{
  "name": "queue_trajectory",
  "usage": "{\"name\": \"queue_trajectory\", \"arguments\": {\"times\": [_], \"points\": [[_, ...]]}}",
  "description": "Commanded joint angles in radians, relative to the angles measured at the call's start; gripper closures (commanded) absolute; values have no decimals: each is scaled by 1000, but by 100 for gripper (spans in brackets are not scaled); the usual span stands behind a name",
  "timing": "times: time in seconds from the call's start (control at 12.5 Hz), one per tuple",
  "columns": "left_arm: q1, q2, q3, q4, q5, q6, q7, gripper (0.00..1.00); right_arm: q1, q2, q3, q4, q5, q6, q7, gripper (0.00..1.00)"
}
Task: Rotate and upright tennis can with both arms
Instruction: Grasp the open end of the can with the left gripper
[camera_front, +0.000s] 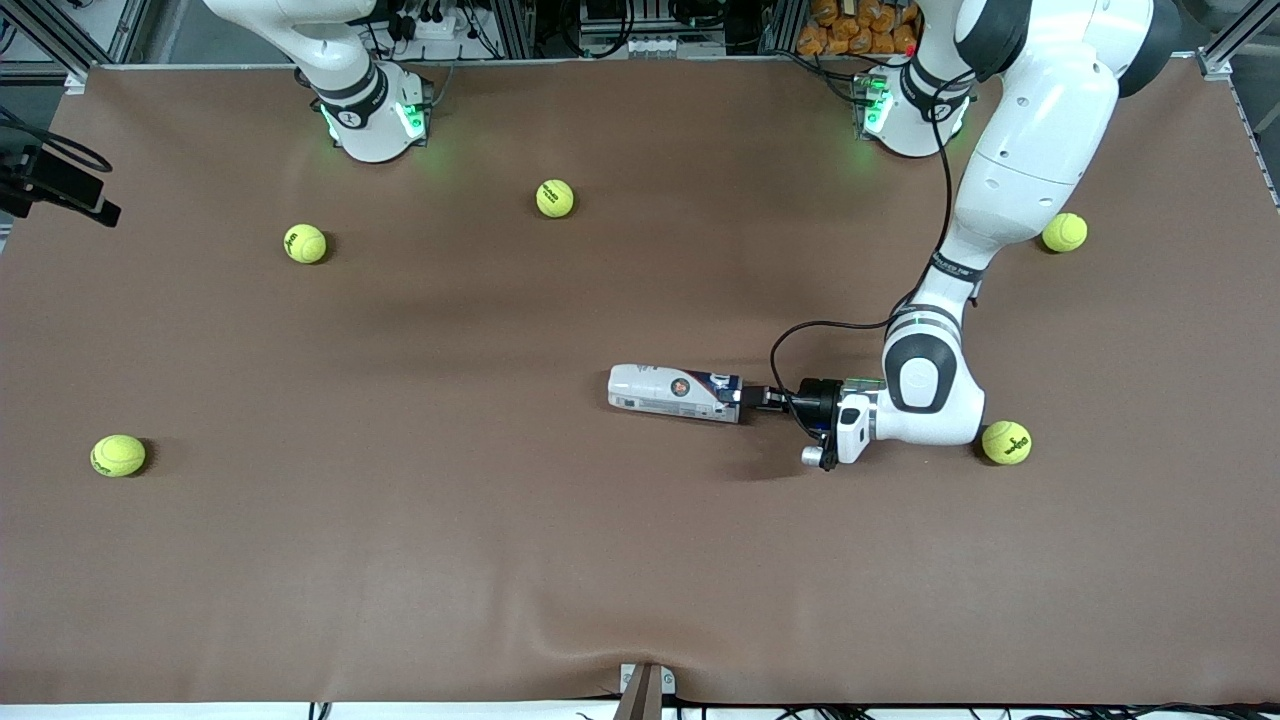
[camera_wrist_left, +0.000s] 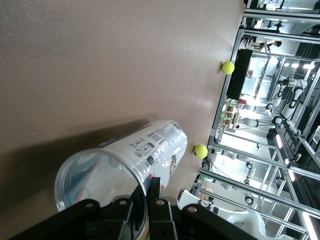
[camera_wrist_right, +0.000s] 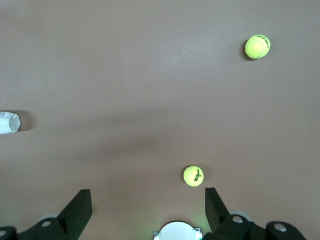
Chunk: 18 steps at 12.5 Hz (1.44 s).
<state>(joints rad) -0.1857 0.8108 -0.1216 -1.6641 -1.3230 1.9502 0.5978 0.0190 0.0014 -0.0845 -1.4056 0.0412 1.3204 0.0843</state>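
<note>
We see the tennis can (camera_front: 675, 393) lying flat on its side on the brown table (camera_front: 400, 560), near the middle and a bit toward the left arm's end. Its long shape runs from 9 o'clock to 3 o'clock in the front view. The left gripper (camera_front: 752, 397) sits right at the can's 3 o'clock end, down low at the table. Its fingers (camera_wrist_left: 155, 187) are pinched tight on the rim of the can's open mouth, one finger inside and one outside. So the left arm is the near one, and the can points straight away from its claw.

The right gripper (camera_wrist_right: 145, 212) waits high up near its own base, with its fingers spread wide and nothing in them.

The can is a thin, see-through plastic tube with a smooth white and dark-blue label. We think it is light and a bit slippery. Fuzzy yellow tennis balls (camera_front: 305, 243) lie here and there on the table.
</note>
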Motion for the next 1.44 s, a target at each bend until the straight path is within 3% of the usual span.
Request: {"name": "queue_trajectory", "arguments": {"times": [0.0,0.4,0.8,1.36], "points": [[-26,-30,7,9,27,12,-76,100,1,9,0,22,-11,-9,14,0],[-99,-105,14,50,166,64,-326,100,1,12,0,22,-12,-9,14,0],[-216,-116,10,233,594,69,-787,100,1,12,0,22,-11,-9,14,0],[-331,-219,13,280,980,67,-1174,100,3,12,0,19,-14,-21,12,0]]}}
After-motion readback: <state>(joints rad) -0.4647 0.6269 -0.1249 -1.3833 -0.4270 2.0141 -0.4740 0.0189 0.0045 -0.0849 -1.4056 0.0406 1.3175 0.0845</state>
